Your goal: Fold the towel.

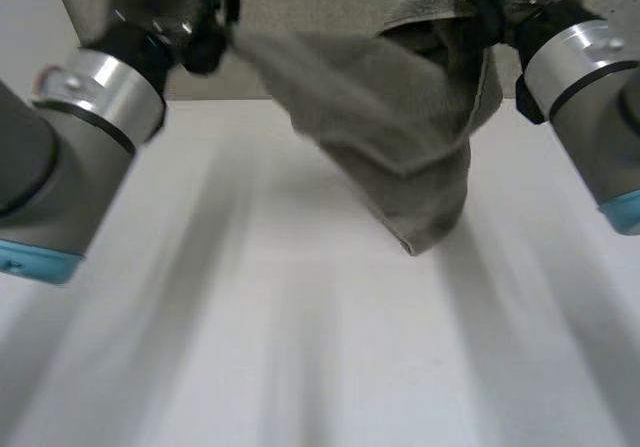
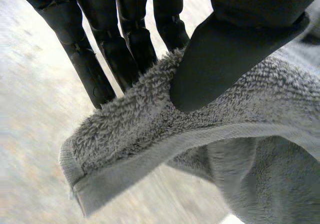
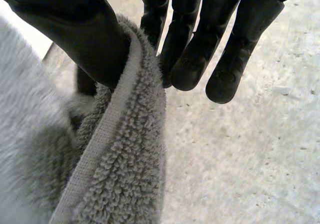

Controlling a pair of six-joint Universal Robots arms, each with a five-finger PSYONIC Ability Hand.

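Note:
A grey terry towel (image 1: 395, 132) hangs in the air above the white table (image 1: 300, 347), stretched between both hands and sagging to a low point near the middle. My left hand (image 1: 190, 12) holds one upper corner; in the left wrist view its thumb (image 2: 225, 58) presses the towel (image 2: 150, 134) against the fingers (image 2: 105, 48). My right hand (image 1: 510, 2) holds the other upper corner; in the right wrist view the thumb (image 3: 75, 33) pinches the towel's hemmed edge (image 3: 120, 149) against the fingers (image 3: 190, 43).
A beige panel (image 1: 320, 2) stands behind the table's far edge. Both grey arms (image 1: 60, 157) reach forward at the sides of the table.

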